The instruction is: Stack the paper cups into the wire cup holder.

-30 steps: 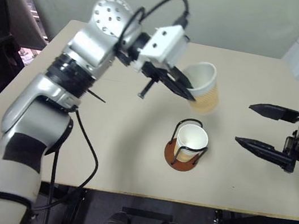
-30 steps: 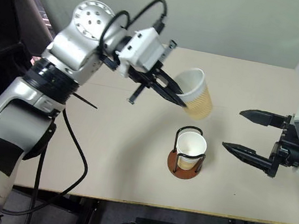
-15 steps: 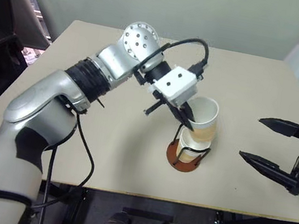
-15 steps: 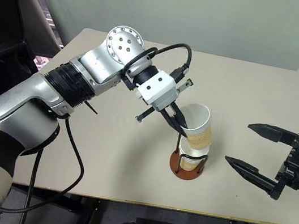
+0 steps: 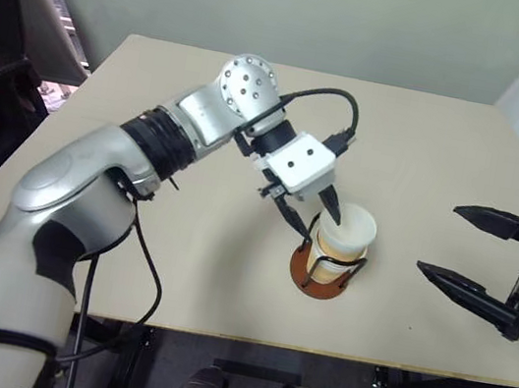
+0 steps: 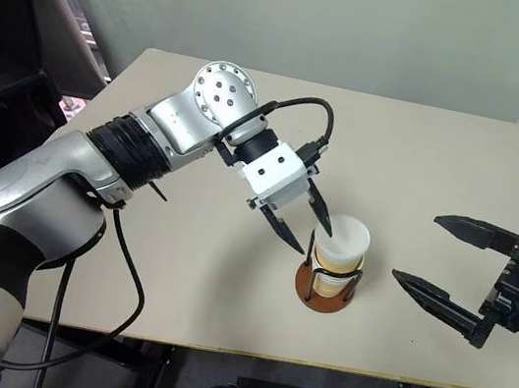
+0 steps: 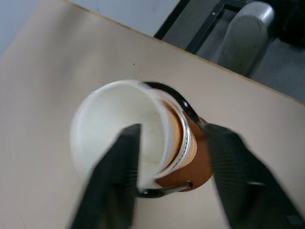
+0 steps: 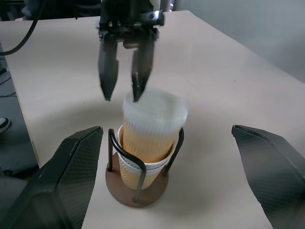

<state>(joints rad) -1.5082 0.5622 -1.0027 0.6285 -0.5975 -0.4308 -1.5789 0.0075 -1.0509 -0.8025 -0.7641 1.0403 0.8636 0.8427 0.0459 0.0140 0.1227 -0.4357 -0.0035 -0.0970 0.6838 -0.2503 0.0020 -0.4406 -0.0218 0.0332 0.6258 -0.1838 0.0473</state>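
Wire cup holder (image 5: 328,275) stands at centre of the table (image 5: 140,194), slightly right of middle in the left eye view, its reddish disc base flat and the black loops upright. Two paper cups (image 8: 151,138) are in it: a lower cup seated on the base, its white rim visible between the wires in the right wrist view, and an upper cup (image 5: 344,236) dropped into it, sitting high and apparently not fully nested, its mouth blurred. Left gripper (image 6: 302,223) hangs just upper left of that cup's rim, fingers parted and released; one finger is over the cup's mouth, the other outside the wall, neither clearly pressing it. In the left wrist view the two fingers straddle the rim with a gap on each side. Right gripper (image 5: 477,252) waits at the right edge of the frame, well apart from the holder, jaws spread wide and empty. Judgement: second cup delivered, release just made. A third cup cannot be seen on the table, so whether one remains to be stacked cannot be told. Upper cup may need a push down to seat.
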